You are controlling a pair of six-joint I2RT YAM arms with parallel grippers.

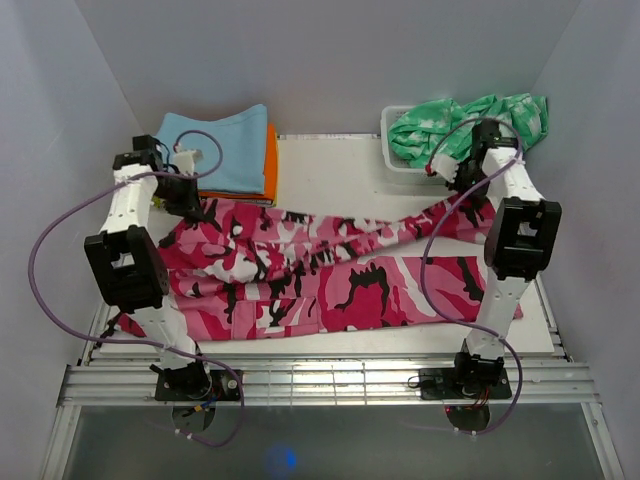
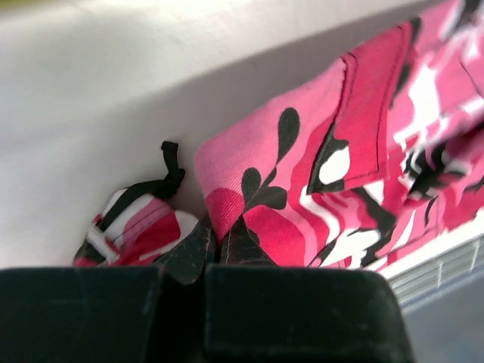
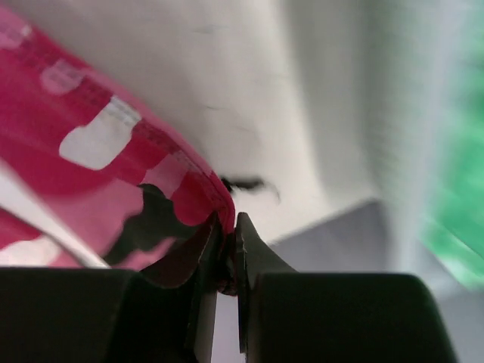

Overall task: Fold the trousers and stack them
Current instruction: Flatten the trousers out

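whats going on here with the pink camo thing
Two robot arms are handling a pair of pink camouflage trousers spread across the table. The left claw is shut on the fabric at the far left, and the right claw pinches an edge at the far right. The trousers are not yet folded. Folded clothes and a green tie-dye garment sit at the back.
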